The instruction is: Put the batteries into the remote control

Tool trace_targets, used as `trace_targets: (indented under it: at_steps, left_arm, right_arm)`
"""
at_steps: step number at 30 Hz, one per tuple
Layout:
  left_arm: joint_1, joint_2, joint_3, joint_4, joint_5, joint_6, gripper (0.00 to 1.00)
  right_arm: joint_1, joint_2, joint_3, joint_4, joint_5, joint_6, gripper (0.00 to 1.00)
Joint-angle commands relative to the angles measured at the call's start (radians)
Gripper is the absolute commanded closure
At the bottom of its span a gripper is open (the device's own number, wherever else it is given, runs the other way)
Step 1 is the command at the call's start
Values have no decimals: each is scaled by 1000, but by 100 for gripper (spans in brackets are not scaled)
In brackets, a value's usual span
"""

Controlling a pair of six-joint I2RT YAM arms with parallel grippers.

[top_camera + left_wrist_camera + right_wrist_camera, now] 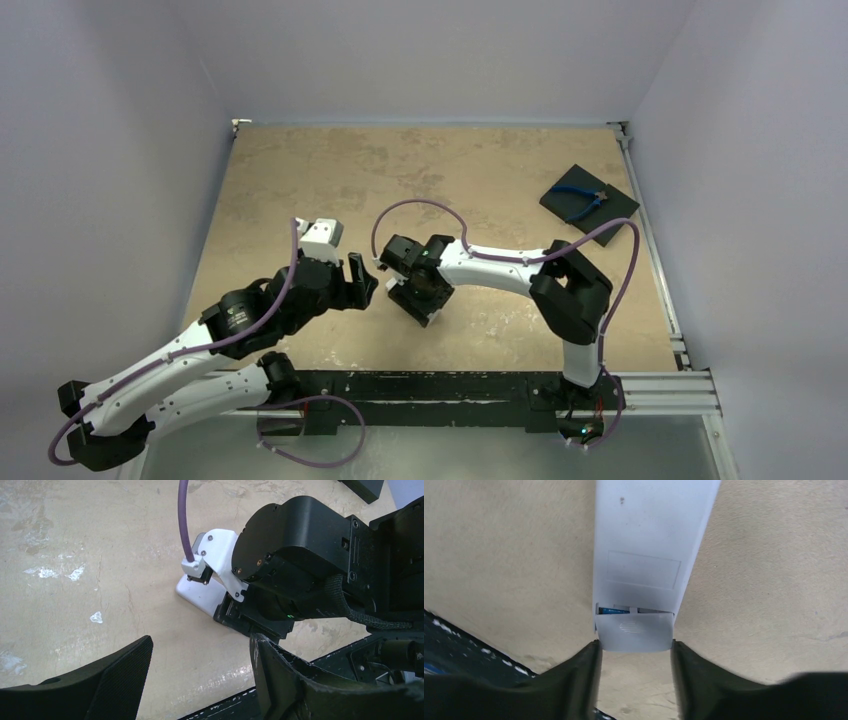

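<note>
The remote control [649, 545] lies back-up on the table, plain white. Its battery cover [634, 632] sits slid slightly off at the near end. In the slit above it shows a strip of a bright blue battery [614, 611]; the other battery is hidden. My right gripper [635, 647] has a fingertip pressed on each side of the cover end. In the top view the right gripper [420, 295] covers the remote. The remote [200, 592] pokes out from under it in the left wrist view. My left gripper [202, 647] is open and empty, just left of the right one [365, 280].
A black square pad [612, 205] with blue-handled pliers [580, 200] lies at the back right. The black mounting rail [450, 385] runs along the near edge. Walls close in the table on three sides.
</note>
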Motion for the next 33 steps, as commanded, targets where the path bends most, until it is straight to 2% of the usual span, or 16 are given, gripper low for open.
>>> trace_targets:
  at_steps: [1, 2, 3, 17, 28, 33]
  left_arm:
    - [-5, -2, 0, -1, -22, -11, 29]
    - [-5, -2, 1, -1, -21, -11, 29]
    - [-5, -2, 1, 0, -20, -11, 29]
    - [-7, 5, 2, -3, -28, -11, 29]
    - [-8, 41, 0, -1, -28, -14, 28]
    - [-8, 61, 0, 2, -33, -14, 28]
  right_arm:
    - [-6, -54, 8, 66, 37, 18, 14]
    - [-5, -56, 6, 66, 37, 18, 3]
    - [-6, -57, 6, 66, 38, 18, 1]
    - [-6, -133, -35, 106, 41, 26, 1]
    - [-7, -337, -216, 250, 129, 148, 1]
    - [-7, -448, -374, 420, 144, 234, 1]
